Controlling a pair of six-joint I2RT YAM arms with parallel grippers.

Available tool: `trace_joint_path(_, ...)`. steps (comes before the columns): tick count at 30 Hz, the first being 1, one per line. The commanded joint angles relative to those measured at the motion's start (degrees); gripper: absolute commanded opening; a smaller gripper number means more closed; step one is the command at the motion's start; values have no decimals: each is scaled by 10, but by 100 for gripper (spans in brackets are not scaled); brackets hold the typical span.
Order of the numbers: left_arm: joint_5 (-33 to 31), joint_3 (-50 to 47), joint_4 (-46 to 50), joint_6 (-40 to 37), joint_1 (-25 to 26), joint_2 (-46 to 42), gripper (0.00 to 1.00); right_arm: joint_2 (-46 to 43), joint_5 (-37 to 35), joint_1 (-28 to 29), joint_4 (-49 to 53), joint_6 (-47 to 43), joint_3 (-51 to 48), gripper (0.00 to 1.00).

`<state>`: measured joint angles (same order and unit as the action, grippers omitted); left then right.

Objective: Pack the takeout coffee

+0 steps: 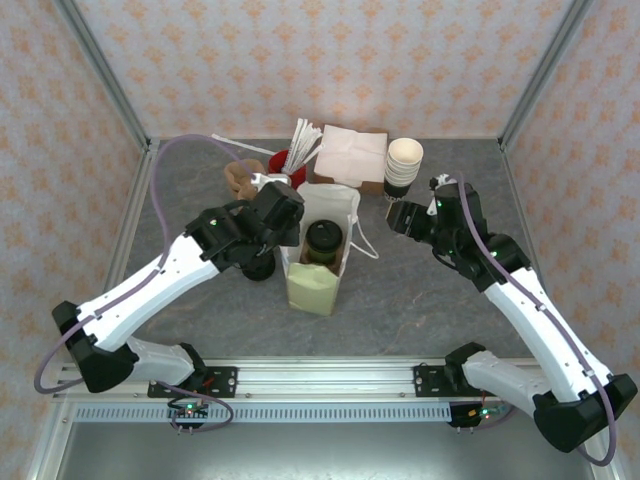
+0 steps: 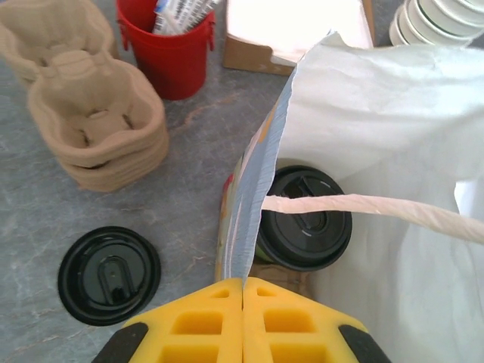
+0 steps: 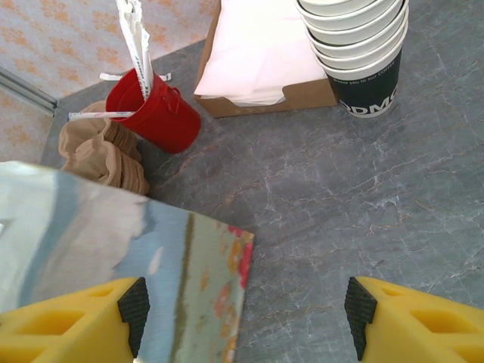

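Note:
The takeout coffee (image 1: 323,240) stands upright inside the open paper bag (image 1: 318,285) at the table's middle. Its black lid (image 2: 306,215) shows from above, under the bag's twisted paper handle (image 2: 363,206). My left gripper (image 1: 295,225) is at the bag's left rim. In the left wrist view its yellow fingers (image 2: 215,321) are pressed together on the bag's wall edge (image 2: 261,166). My right gripper (image 1: 397,215) hangs open to the right of the bag. In the right wrist view the right gripper (image 3: 245,318) holds nothing, and the bag's printed side (image 3: 174,280) is by its left finger (image 3: 134,314).
A loose black lid (image 2: 110,274) lies on the table left of the bag. Stacked brown cup carriers (image 2: 91,113), a red cup of straws (image 2: 170,53) and a napkin box (image 3: 257,53) stand behind. A stack of lidless cups (image 3: 359,53) is at the back right.

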<state>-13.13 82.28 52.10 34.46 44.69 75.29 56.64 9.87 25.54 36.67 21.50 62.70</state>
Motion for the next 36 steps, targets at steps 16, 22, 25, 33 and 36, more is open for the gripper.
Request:
trace_joint_path(16, 5, -61, 4, 18, -53, -69, 12, 60, -6, -4, -35, -29, 48, 71)
trace_joint_path(22, -10, -50, 18, 13, -53, -85, 36, 92, -1, -4, -46, -35, 65, 69)
trace_joint_path(25, -17, -34, 33, 6, -53, -97, 45, 119, -1, -4, -48, -41, 87, 68)
trace_joint_path(33, 38, 46, 86, -8, -59, -132, 66, 215, 3, 1, -57, -33, 161, 67)
trace_joint_path(36, 45, 63, 90, -3, -59, -157, 68, 257, 4, 3, -64, -25, 193, 67)
